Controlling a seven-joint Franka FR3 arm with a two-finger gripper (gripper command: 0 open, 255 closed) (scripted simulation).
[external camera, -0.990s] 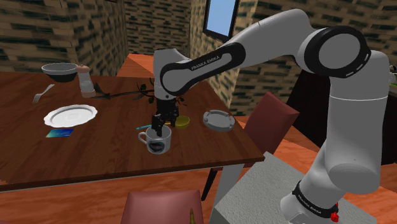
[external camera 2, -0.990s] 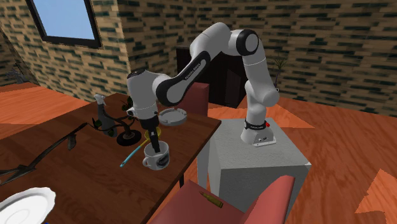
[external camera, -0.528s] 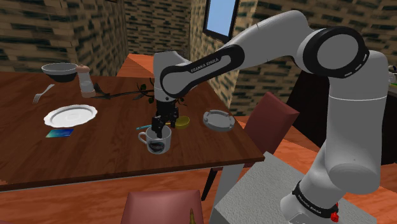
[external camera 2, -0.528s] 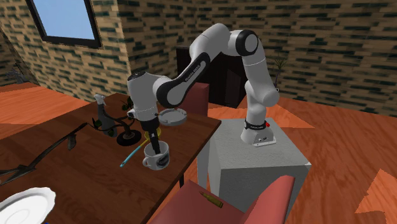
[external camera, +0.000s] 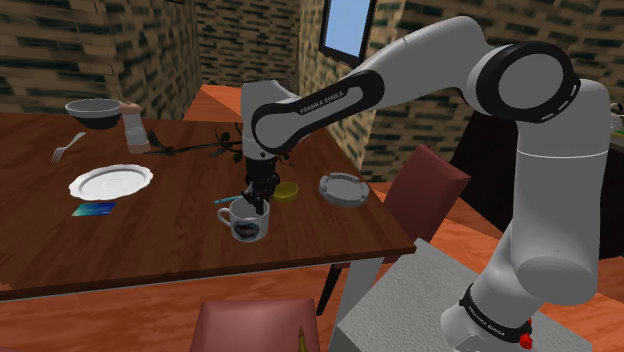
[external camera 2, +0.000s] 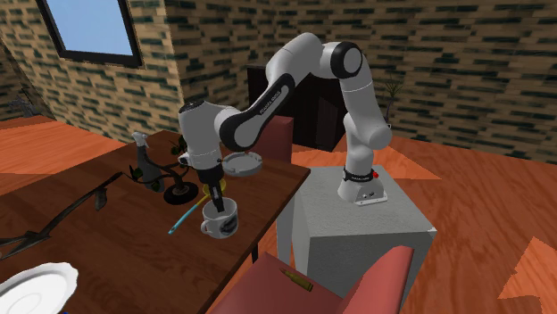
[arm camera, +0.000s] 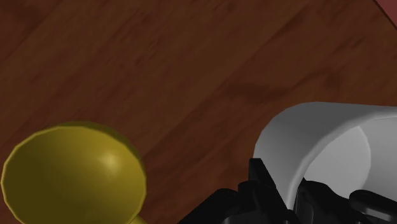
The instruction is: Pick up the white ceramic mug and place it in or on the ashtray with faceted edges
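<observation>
Gripper (external camera: 258, 205) closed down onto the rim of the white mug (external camera: 247, 226), one finger inside, one outside, wall clasped between. Mug upright on the wooden table (external camera: 160, 245). By the shoulder view: spoon's blue handle (external camera: 228, 199) just left of the hand, its yellow bowl (external camera: 288, 190) just right and farther, between mug and grey ashtray (external camera: 343, 188) near the table's right edge. Plate (external camera: 110, 181) well left

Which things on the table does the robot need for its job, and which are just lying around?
For the job: white mug, grey ashtray, gripper clasping the mug's wall.
Just lying about: white plate, fork, dark bowl, yellow spoon.
</observation>
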